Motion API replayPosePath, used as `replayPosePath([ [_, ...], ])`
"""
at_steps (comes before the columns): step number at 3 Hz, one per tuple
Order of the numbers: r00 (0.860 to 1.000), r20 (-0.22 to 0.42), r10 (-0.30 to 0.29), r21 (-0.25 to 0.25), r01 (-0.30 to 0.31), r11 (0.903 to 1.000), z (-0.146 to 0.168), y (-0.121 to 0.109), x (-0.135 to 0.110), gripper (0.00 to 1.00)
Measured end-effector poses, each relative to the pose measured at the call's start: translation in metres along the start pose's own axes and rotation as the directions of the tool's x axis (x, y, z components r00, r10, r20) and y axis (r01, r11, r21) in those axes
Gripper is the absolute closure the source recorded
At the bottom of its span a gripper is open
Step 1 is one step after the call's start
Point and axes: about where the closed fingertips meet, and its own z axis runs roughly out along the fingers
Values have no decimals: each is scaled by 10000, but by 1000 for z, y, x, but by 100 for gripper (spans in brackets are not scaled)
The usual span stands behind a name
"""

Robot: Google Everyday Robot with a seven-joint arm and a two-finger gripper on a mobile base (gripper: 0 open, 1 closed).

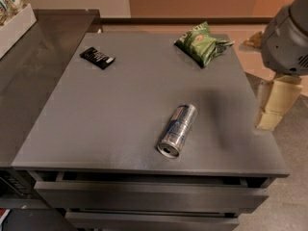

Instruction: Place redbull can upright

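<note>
The redbull can [177, 130] lies on its side on the grey table [120, 109], near the front edge and right of the middle. Its silver and blue sides show, and one shiny end faces the front. My gripper [275, 102] is cream-coloured and hangs below the grey arm housing [288, 32]. It is off the table's right edge, to the right of the can and well apart from it. It holds nothing that I can see.
A green snack bag [201, 43] lies at the table's back right. A small black packet [97, 57] lies at the back left. A darker counter [33, 66] adjoins on the left, with a white tray [14, 25]. Drawers [144, 196] sit below the front edge.
</note>
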Motion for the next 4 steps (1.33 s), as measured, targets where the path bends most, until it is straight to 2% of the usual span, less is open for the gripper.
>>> replayPosePath([
  [1, 9791, 313, -2009, -267, 2018, 9791, 17, 9, -32, 0],
  [2, 9155, 631, -3974, -497, 4005, 9149, 37, 23, -66, 0],
  [3, 8155, 1057, -5690, -736, 5771, 8134, 59, 42, -94, 0],
  [4, 7055, 1512, -6924, -1113, 7082, 6972, 84, 58, -113, 0],
])
